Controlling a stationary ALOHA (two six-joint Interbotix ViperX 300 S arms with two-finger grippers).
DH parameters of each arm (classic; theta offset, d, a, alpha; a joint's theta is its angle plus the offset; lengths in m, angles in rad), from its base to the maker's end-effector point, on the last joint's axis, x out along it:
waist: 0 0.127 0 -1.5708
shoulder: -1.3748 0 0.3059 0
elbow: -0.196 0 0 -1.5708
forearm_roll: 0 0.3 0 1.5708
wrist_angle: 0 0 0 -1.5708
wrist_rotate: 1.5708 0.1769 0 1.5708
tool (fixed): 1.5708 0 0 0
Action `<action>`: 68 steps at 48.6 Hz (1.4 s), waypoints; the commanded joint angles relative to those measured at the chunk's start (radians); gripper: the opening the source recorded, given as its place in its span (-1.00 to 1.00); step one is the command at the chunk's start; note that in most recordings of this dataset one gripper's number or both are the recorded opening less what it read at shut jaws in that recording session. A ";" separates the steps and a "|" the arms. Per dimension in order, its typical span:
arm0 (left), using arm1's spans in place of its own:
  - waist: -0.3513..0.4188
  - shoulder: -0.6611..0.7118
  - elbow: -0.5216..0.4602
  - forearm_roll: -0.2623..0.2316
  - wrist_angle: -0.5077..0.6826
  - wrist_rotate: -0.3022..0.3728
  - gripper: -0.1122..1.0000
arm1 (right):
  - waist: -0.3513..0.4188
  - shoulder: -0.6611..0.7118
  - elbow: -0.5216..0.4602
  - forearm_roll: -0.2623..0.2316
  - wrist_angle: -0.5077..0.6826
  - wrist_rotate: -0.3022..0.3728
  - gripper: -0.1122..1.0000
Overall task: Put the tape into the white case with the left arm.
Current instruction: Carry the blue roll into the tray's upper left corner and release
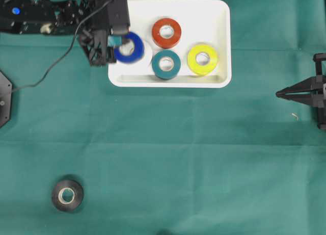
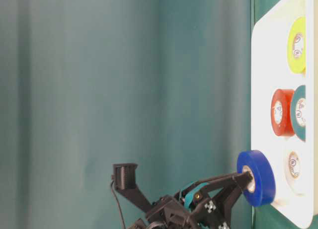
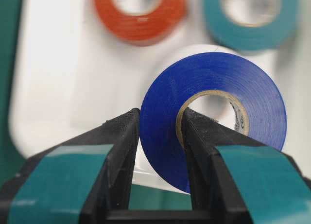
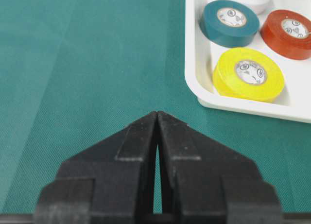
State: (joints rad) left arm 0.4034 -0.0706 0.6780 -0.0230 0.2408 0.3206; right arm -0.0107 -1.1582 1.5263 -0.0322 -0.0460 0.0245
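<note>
The desk (image 1: 168,153) was covered in green cloth, and the white case (image 1: 224,41) sat at its far side with a red tape (image 1: 166,33), a teal tape (image 1: 166,64), a yellow tape (image 1: 202,59) and a white tape (image 2: 294,165) inside. The left tool (image 3: 160,136) pinched the wall of the blue tape (image 3: 214,107), holding it up over the case's left end, right above the white tape. If it let go there, the blue tape could land on the white one and roll or tip out over the rim; the right tool (image 4: 158,119) sat pressed together, far off.

Blue tape (image 1: 130,48), white case (image 1: 214,13)
</note>
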 commanded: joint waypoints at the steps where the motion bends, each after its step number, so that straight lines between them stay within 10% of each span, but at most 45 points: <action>1: 0.028 0.009 -0.038 0.002 -0.015 0.012 -0.36 | 0.000 0.006 -0.011 -0.002 -0.012 0.002 -0.97; 41: 0.106 0.121 -0.110 0.000 -0.015 0.029 -0.34 | 0.000 0.006 -0.009 0.000 -0.011 0.002 -0.97; 54: 0.106 0.107 -0.103 0.000 -0.012 0.025 0.89 | 0.000 0.006 -0.009 -0.002 -0.012 0.002 -0.97; 68: 0.104 0.080 -0.080 0.000 -0.012 0.025 0.87 | 0.000 0.006 -0.009 0.000 -0.012 0.002 -0.97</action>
State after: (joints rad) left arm 0.5062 0.0522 0.5983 -0.0230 0.2316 0.3467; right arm -0.0107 -1.1582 1.5263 -0.0322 -0.0476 0.0245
